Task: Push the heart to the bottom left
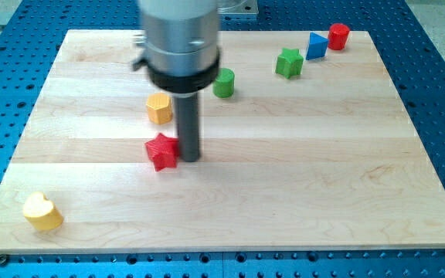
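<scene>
The yellow heart (42, 211) lies near the board's bottom left corner. My tip (189, 158) stands near the middle of the board, far to the upper right of the heart, touching or almost touching the right side of a red star (161, 150). The rod rises from the tip into the grey arm housing at the view's top.
A yellow hexagon block (159, 108) sits just above the red star. A green cylinder (223, 83) is to the rod's upper right. A green star (289, 63), a blue triangle (317, 45) and a red cylinder (338, 35) sit at the top right. The wooden board (323, 185) lies on a blue perforated table.
</scene>
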Controlling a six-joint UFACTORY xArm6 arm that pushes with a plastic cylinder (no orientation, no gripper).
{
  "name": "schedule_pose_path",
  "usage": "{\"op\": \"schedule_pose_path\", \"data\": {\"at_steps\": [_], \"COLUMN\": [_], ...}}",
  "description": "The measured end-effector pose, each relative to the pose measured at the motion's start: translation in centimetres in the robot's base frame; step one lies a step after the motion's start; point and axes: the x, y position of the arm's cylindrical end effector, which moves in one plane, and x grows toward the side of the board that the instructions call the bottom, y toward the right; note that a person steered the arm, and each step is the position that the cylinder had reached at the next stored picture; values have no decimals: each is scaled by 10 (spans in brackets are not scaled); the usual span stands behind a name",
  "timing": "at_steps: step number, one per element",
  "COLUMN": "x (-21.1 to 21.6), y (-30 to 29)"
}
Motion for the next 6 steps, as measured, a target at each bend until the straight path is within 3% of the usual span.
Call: {"op": "schedule_pose_path", "data": {"at_steps": [1, 2, 3, 5, 6], "x": [5, 53, 88, 96, 100], "y": [-50, -25, -48, -148, -94]}}
